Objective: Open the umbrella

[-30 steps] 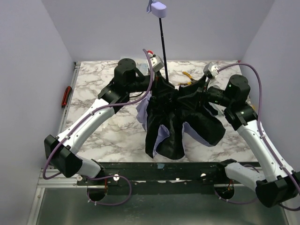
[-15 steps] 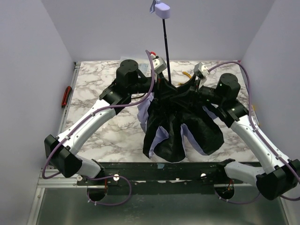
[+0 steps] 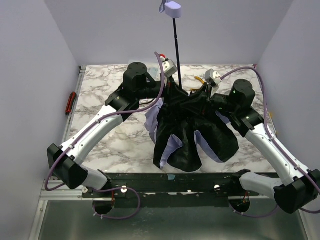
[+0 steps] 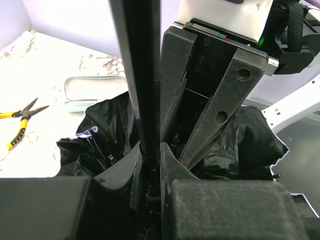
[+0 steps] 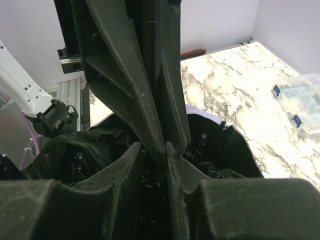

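Observation:
The umbrella stands handle-up: lavender handle (image 3: 172,8) on top, thin black shaft (image 3: 176,50) below, and the canopy (image 3: 185,135) hanging limp, black inside with lavender folds showing. My left gripper (image 3: 172,86) is shut on the shaft (image 4: 142,75) just above the canopy's hub, with its fingertips (image 4: 172,160) pressed against the shaft. My right gripper (image 3: 202,94) faces it from the other side. Its jaws (image 5: 152,150) are drawn in close around the dark hub just under the left gripper's fingers (image 5: 130,75). What sits in the narrow gap is too dark to make out.
Yellow-handled pliers (image 3: 200,79) lie on the marble table behind the umbrella. A clear compartment box (image 5: 300,102) sits further out on the marble. A red tool (image 3: 72,102) lies on the table's left rail. Lavender walls enclose the back and sides.
My right arm has swung left to the umbrella's hub and its jaws have narrowed around it. The shaft has shifted slightly right. The left gripper has kept its hold.

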{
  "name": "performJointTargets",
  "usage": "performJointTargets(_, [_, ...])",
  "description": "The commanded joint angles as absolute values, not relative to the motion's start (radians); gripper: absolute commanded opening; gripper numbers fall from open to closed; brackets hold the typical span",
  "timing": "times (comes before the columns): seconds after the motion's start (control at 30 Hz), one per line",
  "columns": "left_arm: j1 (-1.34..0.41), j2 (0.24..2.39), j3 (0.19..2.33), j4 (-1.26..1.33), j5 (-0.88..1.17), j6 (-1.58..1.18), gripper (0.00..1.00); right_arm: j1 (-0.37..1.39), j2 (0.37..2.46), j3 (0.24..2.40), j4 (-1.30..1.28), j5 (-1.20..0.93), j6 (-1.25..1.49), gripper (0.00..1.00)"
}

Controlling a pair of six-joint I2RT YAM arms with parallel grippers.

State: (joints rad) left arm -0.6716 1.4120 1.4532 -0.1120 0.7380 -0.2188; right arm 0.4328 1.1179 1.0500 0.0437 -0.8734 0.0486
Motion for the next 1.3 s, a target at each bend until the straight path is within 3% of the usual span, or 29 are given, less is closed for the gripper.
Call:
performJointTargets(0.0, [-0.676, 1.384, 1.525, -0.005, 0.765, -0.266, 0.0, 0.451, 1.136, 1.009, 0.067, -0.899, 0.088, 0.29])
performJointTargets(0.1, [-0.676, 1.383, 1.531, -0.005, 0.763, -0.275, 0.0, 0.46, 1.144, 1.011, 0.057, -0.899, 0.065, 0.21])
performJointTargets(0.17, [-0.675, 1.375, 1.535, -0.005, 0.749, -0.269, 0.0, 0.46, 1.141, 1.008, 0.038, -0.893, 0.046, 0.03])
performJointTargets(0.2, [-0.672, 1.37, 1.532, -0.005, 0.734, -0.267, 0.01, 0.46, 1.136, 1.006, 0.031, -0.881, 0.043, 0.01])
performJointTargets(0.37, [-0.635, 1.336, 1.508, 0.031, 0.685, -0.285, 0.27, 0.46, 1.107, 0.987, 0.032, -0.856, 0.068, 0.01])
performJointTargets(0.53, [-0.617, 1.335, 1.517, 0.059, 0.67, -0.298, 0.34, 0.46, 1.101, 0.973, 0.055, -0.868, 0.093, 0.01])
performJointTargets(0.7, [-0.618, 1.371, 1.551, 0.055, 0.729, -0.334, 0.22, 0.46, 1.104, 0.978, 0.078, -0.878, 0.098, 0.01])
performJointTargets(0.9, [-0.62, 1.361, 1.489, 0.053, 0.752, -0.348, 0.43, 0.461, 1.09, 0.985, 0.106, -0.854, 0.093, 0.01])
performJointTargets(1.07, [-0.625, 1.366, 1.448, 0.014, 0.743, -0.349, 0.48, 0.46, 1.098, 1.003, 0.148, -0.857, 0.117, 0.01])
performJointTargets(1.1, [-0.628, 1.367, 1.446, 0.005, 0.747, -0.348, 0.43, 0.46, 1.104, 1.011, 0.15, -0.867, 0.115, 0.01])
performJointTargets(1.23, [-0.63, 1.353, 1.428, 0.058, 0.759, -0.381, 0.0, 0.461, 1.123, 1.042, 0.118, -0.891, 0.091, 0.01])
performJointTargets(1.27, [-0.63, 1.35, 1.429, 0.074, 0.762, -0.388, 0.0, 0.46, 1.122, 1.041, 0.116, -0.893, 0.086, 0.01])
